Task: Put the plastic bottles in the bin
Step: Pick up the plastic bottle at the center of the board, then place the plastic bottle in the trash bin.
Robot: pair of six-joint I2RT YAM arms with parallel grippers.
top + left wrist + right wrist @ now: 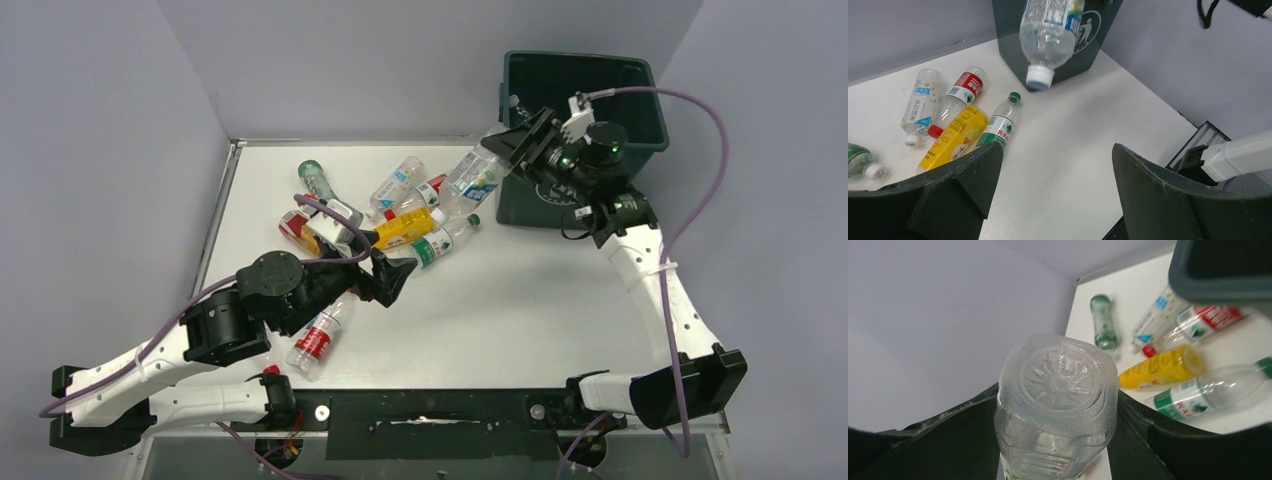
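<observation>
At the near left corner of the bin (640,75), gripping a clear bottle (475,178) with a blue label in the right gripper (522,145). Clenching both fingers (948,440) on the bottle's body close to its base, with the white cap pointing down and away toward the pile. Holding this bottle in the air, outside the bin and below its rim, clear of the table (520,300).

Just beside the pile, hovering the left gripper (395,280) high over the table. Spreading its fingers (963,190) wide and grasping nothing; framing only bare tabletop between them.

On the table's far left half, lying loose on their sides: the other plastic bottles (397,185), among them a yellow bottle (405,228) touching a green-labelled bottle (445,238), both below the left fingertips.

Working on a plain white tabletop, enclosed by pale grey walls (100,150) at left, back and right. Standing in the far right corner, against the walls: the dark green bin. Running along the near edge between the arm bases: a black strip (430,410).

From the top view only, showing a red-labelled bottle (315,340) lying below the left arm's wrist. From the left wrist view, showing the white litter symbol (1088,30) on the bin's front, partly behind the hanging clear bottle. From the right wrist view only, showing the moulded star pattern on that bottle's base, and the bin's rim above the pile.
</observation>
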